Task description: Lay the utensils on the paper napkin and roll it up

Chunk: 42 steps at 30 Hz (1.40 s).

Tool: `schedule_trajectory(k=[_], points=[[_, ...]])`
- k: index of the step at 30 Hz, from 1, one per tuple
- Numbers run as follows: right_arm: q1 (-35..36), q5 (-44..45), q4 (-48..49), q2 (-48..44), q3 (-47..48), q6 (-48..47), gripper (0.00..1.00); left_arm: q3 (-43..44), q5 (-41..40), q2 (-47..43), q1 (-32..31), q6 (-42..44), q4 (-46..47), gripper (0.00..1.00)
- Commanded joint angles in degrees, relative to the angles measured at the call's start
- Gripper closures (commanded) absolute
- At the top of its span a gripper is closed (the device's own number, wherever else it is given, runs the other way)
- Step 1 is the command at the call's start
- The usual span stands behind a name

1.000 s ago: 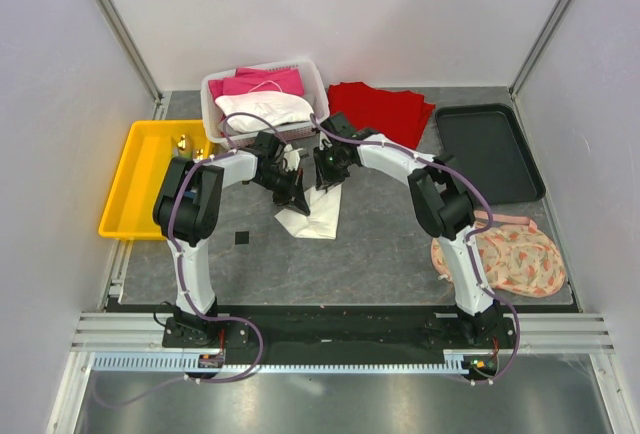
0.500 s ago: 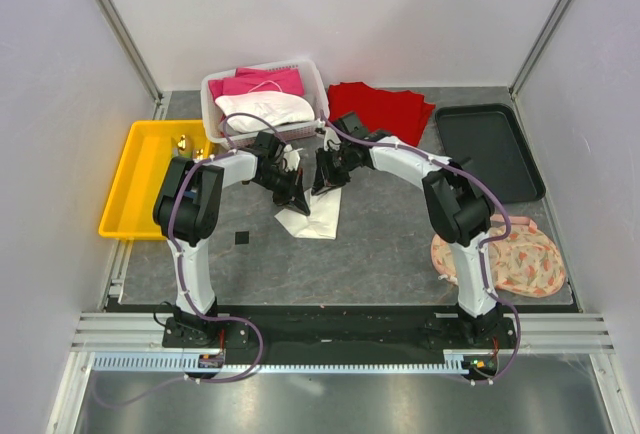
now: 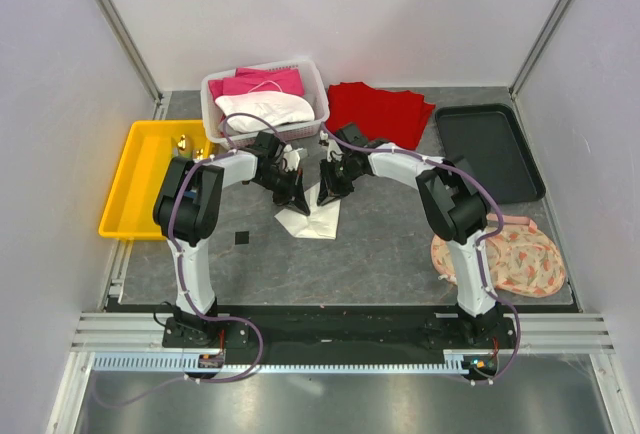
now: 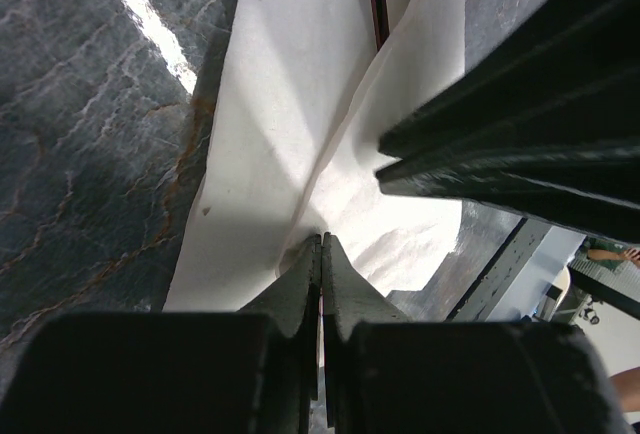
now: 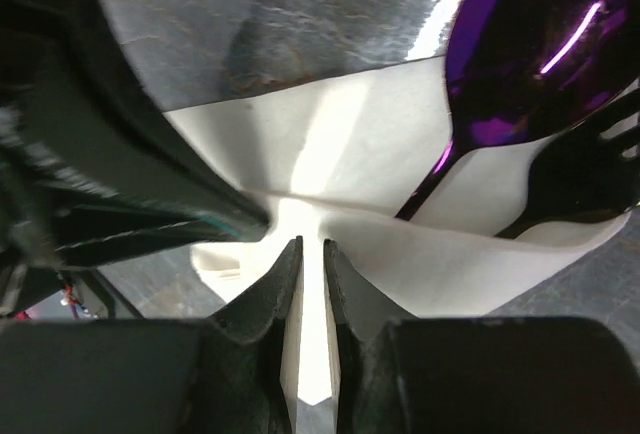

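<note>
The off-white paper napkin [image 3: 318,218] lies crumpled at mid table. My left gripper [image 3: 297,197] and right gripper [image 3: 330,184] meet over its far part. In the left wrist view the left gripper [image 4: 320,242] is shut on a raised fold of the napkin [image 4: 270,134], and a purple handle [image 4: 377,4] shows in the crease. In the right wrist view the right gripper [image 5: 311,247] pinches a napkin fold [image 5: 340,144] in a narrow gap. A shiny purple spoon [image 5: 520,54] and a dark fork [image 5: 590,169] lie on the paper. Green and blue utensils are hidden.
A yellow tray [image 3: 125,189] with gold-ended pieces [image 3: 185,142] stands at the left. A white basket [image 3: 215,89] with pink and white cloth is at the back, beside a red cloth [image 3: 385,109]. A black tray [image 3: 490,149] and a patterned cloth [image 3: 510,254] are at the right.
My right gripper has moved slightly nearer, drawing the napkin's far edge with it. The left gripper has stayed where it was.
</note>
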Motion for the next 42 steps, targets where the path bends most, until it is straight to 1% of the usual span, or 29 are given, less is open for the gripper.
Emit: schedule_trajectory(k=[1, 5, 8, 10, 13, 16, 24, 30, 36, 42], points=[[0.14, 1.94, 1.23, 2.27, -0.63, -1.14, 0.80, -0.31, -1.48, 0.54, 0.00, -0.39, 1.53, 0.98], [0.14, 2.56, 1.32, 3.85, -0.81, -1.67, 0.81, -0.22, -0.78, 0.19, 0.00, -0.57, 1.53, 0.98], [0.14, 2.56, 1.93, 4.21, -1.42, -1.93, 0.81, -1.45, 0.37, -2.70, 0.09, -0.31, 3.02, 0.98], [0.06, 2.65, 2.02, 4.29, -1.95, -2.11, 0.81, -2.59, 2.37, -6.81, 0.27, 0.22, 5.46, 0.94], [0.14, 2.47, 2.29, 4.03, -2.48, -2.02, 0.82, -4.18, 4.83, -10.69, 0.27, -1.17, 7.32, 0.91], [0.14, 2.12, 2.64, 3.76, -2.57, -1.67, 0.81, -4.53, 6.08, -11.59, -0.70, -3.37, 8.29, 0.90], [0.14, 1.95, 3.08, 3.85, -2.74, -0.96, 0.81, -5.85, 6.52, -7.20, -3.33, -7.42, 11.28, 0.92], [0.14, 1.77, 3.08, 3.94, -2.39, -0.79, 0.81, -6.29, 4.24, -4.48, -4.92, -7.77, 13.39, 0.92], [0.06, 1.42, 3.08, 4.20, -2.48, -0.53, 0.81, -7.34, 1.95, -1.84, -5.09, -9.79, 14.36, 0.94], [0.14, 1.68, 2.99, 4.12, -2.48, -0.61, 0.81, -10.24, 0.54, -1.66, -5.01, -11.99, 15.68, 0.96]])
